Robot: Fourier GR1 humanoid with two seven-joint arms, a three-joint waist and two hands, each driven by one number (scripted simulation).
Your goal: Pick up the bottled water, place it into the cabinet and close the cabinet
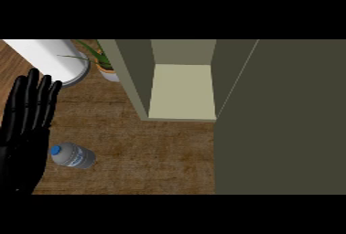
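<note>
The water bottle [72,156] stands on the wooden counter at the lower left, clear with a blue cap. Just left of it my left hand [25,128] is held flat with straight fingers pointing up, apart from the bottle. The olive cabinet [132,77] stands open at the top middle, showing a pale shelf [182,91] inside. Its open door [280,119] fills the right side of the view. My right hand does not show.
A white cylinder [57,57] stands at the top left of the counter. A potted plant [103,61] stands between it and the cabinet's left wall. Bare wood [148,155] stretches from the bottle to the door.
</note>
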